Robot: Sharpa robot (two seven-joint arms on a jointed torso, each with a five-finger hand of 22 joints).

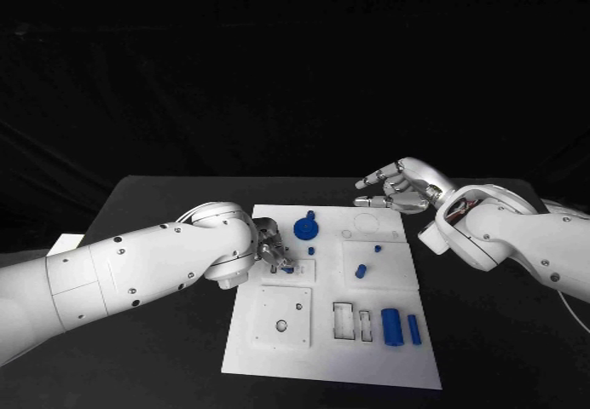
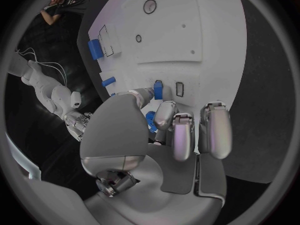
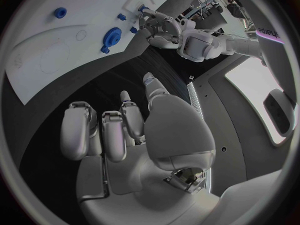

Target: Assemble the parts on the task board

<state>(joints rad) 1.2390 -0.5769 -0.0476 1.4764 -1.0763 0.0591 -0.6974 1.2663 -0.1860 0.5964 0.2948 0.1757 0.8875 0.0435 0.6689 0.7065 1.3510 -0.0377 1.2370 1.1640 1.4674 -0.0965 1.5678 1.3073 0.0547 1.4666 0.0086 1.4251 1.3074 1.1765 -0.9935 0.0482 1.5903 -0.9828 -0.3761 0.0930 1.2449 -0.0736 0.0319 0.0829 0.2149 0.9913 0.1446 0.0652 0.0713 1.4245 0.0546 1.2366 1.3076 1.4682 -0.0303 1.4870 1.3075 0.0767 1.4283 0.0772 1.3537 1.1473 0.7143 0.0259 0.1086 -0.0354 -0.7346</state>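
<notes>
Black table (image 1: pixel 160 192) carries the task board (image 1: pixel 332 362), where the left hand (image 1: pixel 270 252) pinches a small blue part (image 2: pixel 158 90) upright at the board's left edge, while the right hand (image 1: pixel 396 189), fingers loosely apart and empty, hovers off its far right corner.

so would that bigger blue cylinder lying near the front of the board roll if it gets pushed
Probably. The large blue cylinder lies on its side on the flat white task board, so a sideways nudge would likely roll it toward the slimmer blue cylinder beside it. It looks rigid, smooth plastic, possibly slippery to pinch.
</notes>
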